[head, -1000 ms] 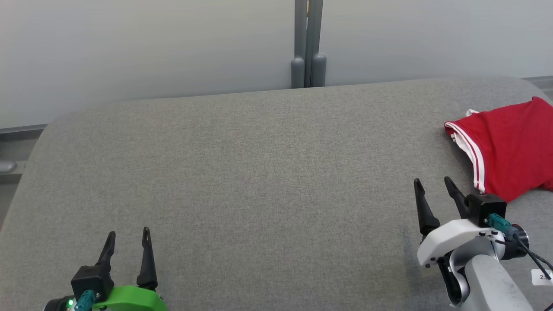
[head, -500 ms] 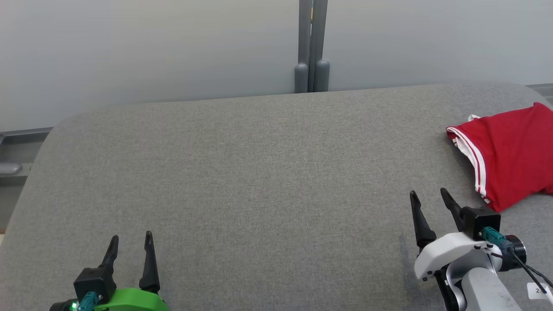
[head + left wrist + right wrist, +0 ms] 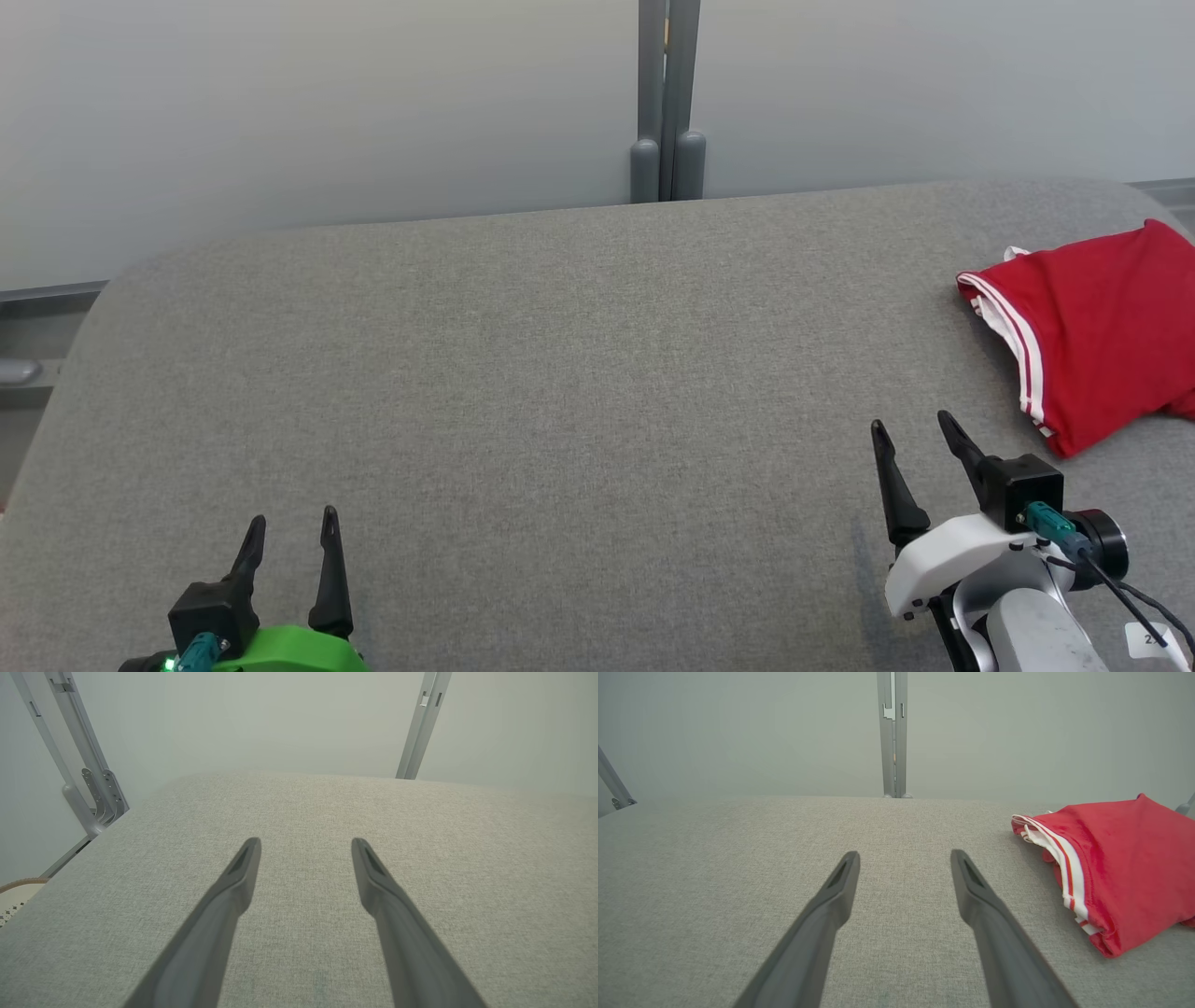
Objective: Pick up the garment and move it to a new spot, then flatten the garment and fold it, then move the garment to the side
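Red garment (image 3: 1102, 345), head view: lies on the grey fabric surface (image 3: 523, 373) at the far right, cut off by the picture's right edge; compact and smooth on top, white-striped hem turned toward the middle; apart from both grippers
Head view, left gripper (image 3: 293, 514): sits at the lower left above a green wrist shell (image 3: 289, 653); fingers parted, pointing up the picture, grasping nothing; well apart from the garment
Head view, right gripper (image 3: 910, 419): sits at the lower right on a white wrist shell (image 3: 943, 560); fingers spread, nothing between them; near the garment's lower-left corner, not touching it
Head view, backdrop: pale wall (image 3: 280, 112) behind the surface, with a grey post (image 3: 665, 103) upright at its middle
Left wrist view, left gripper (image 3: 306, 841): released; two dark fingers splayed over the grey fabric surface (image 3: 420, 826), tips clear of each other
Left wrist view, backdrop: grey post (image 3: 423, 723) at the upper right, slanted metal struts (image 3: 88, 765) at the upper left beside the surface's rounded corner
Right wrist view, right gripper (image 3: 905, 852): released; fingers wide apart over the grey fabric surface (image 3: 714, 858), holding nothing
Right wrist view, garment (image 3: 1125, 858): rests to the right of the fingers, near but not touching; white bands along the edge facing them; runs past the right edge
Right wrist view, backdrop: grey post (image 3: 893, 732) upright straight ahead, against the pale wall (image 3: 738, 732)
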